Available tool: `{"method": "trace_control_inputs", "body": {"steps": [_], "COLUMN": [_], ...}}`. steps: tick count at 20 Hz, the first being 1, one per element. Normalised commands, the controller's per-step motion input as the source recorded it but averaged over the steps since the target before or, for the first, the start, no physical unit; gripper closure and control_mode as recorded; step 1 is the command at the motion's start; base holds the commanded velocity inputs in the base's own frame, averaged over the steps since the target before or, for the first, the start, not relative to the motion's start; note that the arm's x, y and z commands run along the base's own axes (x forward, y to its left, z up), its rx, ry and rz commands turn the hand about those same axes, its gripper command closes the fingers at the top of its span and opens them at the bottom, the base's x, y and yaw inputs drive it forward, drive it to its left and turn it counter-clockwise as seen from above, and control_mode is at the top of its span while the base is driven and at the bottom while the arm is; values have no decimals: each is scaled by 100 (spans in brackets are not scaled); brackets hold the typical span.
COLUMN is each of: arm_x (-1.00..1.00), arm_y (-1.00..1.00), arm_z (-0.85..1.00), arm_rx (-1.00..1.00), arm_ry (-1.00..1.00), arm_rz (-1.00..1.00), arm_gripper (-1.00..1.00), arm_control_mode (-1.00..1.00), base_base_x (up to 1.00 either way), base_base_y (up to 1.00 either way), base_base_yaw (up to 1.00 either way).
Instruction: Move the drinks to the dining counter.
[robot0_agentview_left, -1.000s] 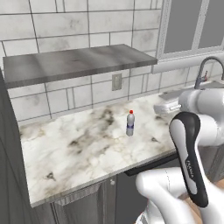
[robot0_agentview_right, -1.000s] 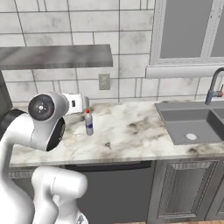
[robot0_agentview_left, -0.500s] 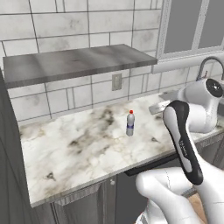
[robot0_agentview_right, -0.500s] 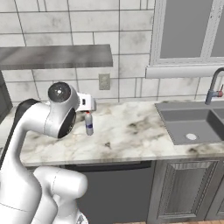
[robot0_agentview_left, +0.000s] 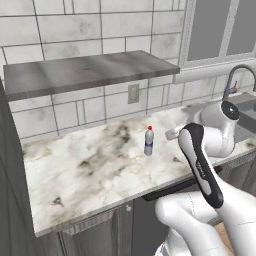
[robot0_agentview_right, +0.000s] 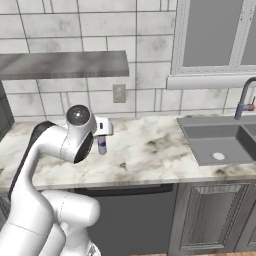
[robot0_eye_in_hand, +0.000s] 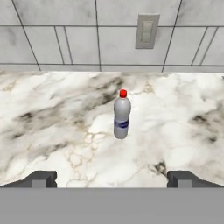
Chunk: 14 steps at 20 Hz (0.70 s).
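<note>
- A tiled kitchen wall backs a marble counter (robot0_agentview_left: 95, 170), white with grey-brown veins, above dark panelled cabinets (robot0_agentview_right: 210, 220).
- A grey shelf (robot0_agentview_left: 85, 72) hangs on the wall over the counter, and a wall socket (robot0_eye_in_hand: 146, 30) sits in the tiles just below it.
- To the right in the right base view, a grey sink (robot0_agentview_right: 220, 145) is let into the counter, with a curved tap (robot0_agentview_right: 245, 100) behind it and a window (robot0_agentview_right: 215, 35) above.
- The bottle (robot0_eye_in_hand: 121, 114), greyish with a red cap and a blue band, stands upright on the open marble, well out from the wall and below the socket.
- The white arm reaches over the front part of the counter; its fingers (robot0_eye_in_hand: 41, 178) stand wide apart and hold nothing.
- In the hand view the bottle stands ahead of the fingers and between their lines, clear of both tips.
- In the right base view the bottle (robot0_agentview_right: 102, 145) is partly covered by the arm's wrist.
</note>
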Motion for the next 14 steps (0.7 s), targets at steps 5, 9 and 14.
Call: {"method": "trace_control_inputs", "body": {"steps": [5, 9, 14], "arm_x": [38, 45, 50], "arm_y": [0, 0, 0], "arm_z": [-25, -20, -20], "arm_rx": [0, 0, 0], "arm_ry": [0, 0, 0], "arm_rz": [2, 1, 1], "arm_gripper": [-100, -100, -100], "arm_control_mode": [-100, -100, -100], "base_base_x": [0, 0, 0], "base_base_y": [0, 0, 0], "base_base_yaw": [0, 0, 0]}}
